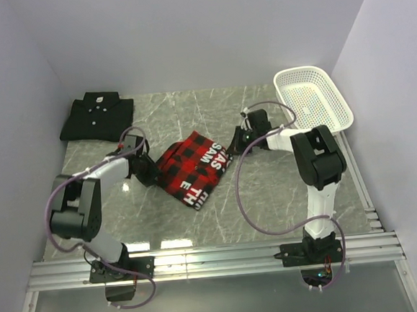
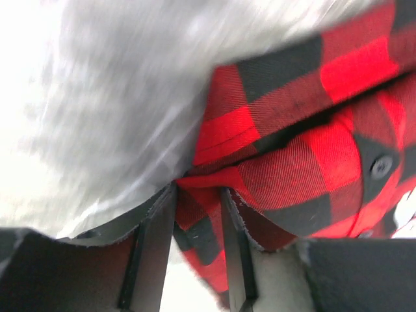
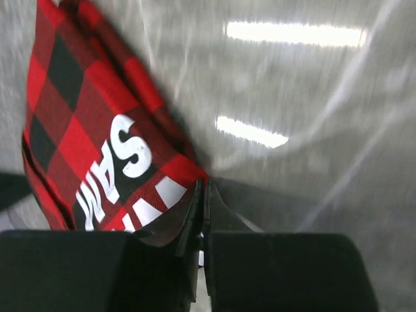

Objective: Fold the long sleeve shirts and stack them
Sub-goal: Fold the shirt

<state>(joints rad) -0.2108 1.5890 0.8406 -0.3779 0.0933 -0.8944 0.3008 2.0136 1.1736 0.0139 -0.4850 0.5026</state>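
Top external: left tool (image 1: 152, 176) part open at the edge of the plaid shirt (image 1: 191, 168), right tool pinches it, white basket (image 1: 281, 91) well apart.
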